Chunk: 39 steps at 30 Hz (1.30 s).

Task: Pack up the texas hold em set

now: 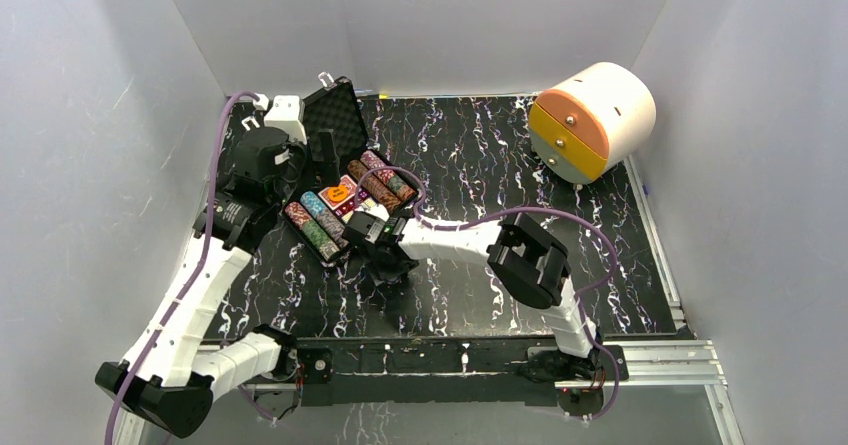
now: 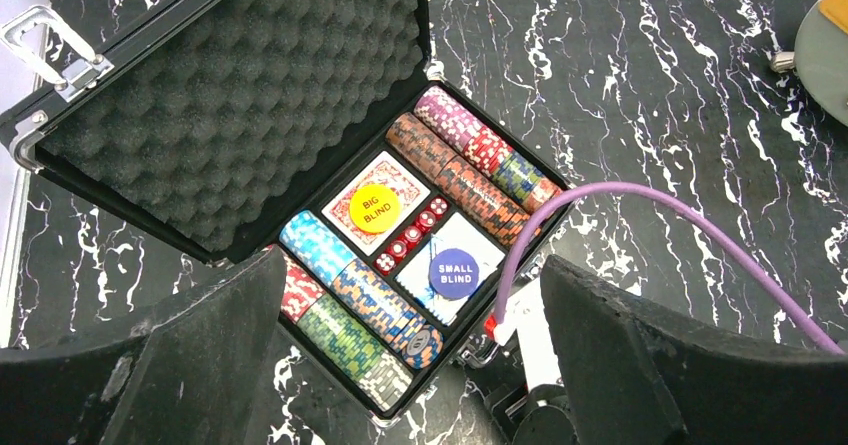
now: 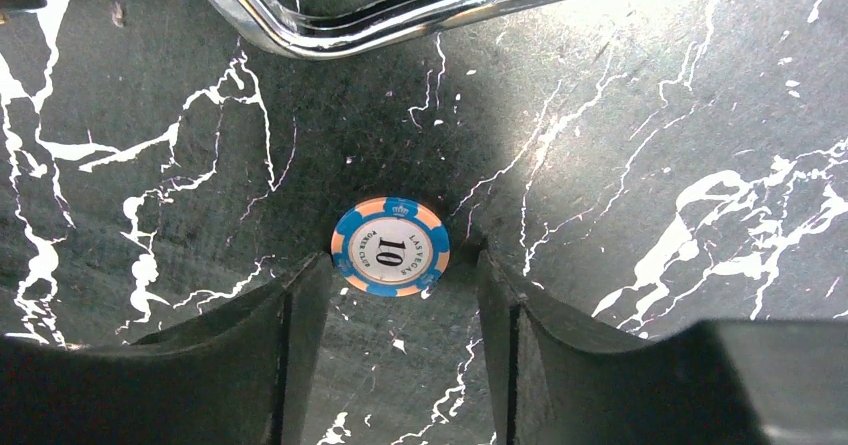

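The black case (image 1: 322, 143) lies open at the back left of the table, its foam-lined lid (image 2: 240, 95) standing up. Rows of multicolour chips (image 2: 365, 310), a yellow BIG BLIND button (image 2: 375, 208), a purple SMALL BLIND button (image 2: 454, 273), red dice (image 2: 410, 235) and a red-backed deck fill the tray. My left gripper (image 2: 410, 375) hangs open and empty above the case's near left side. A loose blue-and-orange "10" chip (image 3: 390, 247) lies flat on the table in front of the case. My right gripper (image 3: 400, 275) is open, its fingertips down on either side of that chip.
The case's chrome handle (image 3: 400, 5) runs just beyond the loose chip. A large cream-and-orange cylinder (image 1: 592, 120) lies at the back right. The right arm's purple cable (image 2: 640, 200) loops over the case's near corner. Grey walls close in the table.
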Each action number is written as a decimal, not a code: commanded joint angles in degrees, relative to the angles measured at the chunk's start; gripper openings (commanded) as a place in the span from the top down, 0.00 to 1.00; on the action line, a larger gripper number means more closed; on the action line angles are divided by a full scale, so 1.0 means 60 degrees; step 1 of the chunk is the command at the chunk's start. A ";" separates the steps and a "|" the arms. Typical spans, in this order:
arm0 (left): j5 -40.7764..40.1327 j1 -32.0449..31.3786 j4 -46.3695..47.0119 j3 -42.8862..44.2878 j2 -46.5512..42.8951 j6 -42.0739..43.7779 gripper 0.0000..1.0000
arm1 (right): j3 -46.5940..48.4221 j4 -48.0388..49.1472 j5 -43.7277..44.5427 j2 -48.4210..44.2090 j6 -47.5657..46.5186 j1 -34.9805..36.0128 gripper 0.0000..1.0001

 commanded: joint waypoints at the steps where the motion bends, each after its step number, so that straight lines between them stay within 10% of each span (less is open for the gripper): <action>1: -0.0061 0.0030 0.0618 -0.0245 -0.0553 0.0065 0.02 | 0.0174 -0.0221 0.0291 0.0420 -0.0135 -0.0024 0.40; 24: 0.0583 0.0029 0.0370 -0.0727 -0.0580 -0.0464 0.02 | -0.0541 0.0434 0.0634 -0.0503 0.0541 -0.0338 0.56; 39: 0.6437 -0.0014 0.3774 -0.5070 -0.0823 -0.1720 0.07 | -0.4790 0.3503 -0.0992 -0.4720 0.3270 -0.2712 0.55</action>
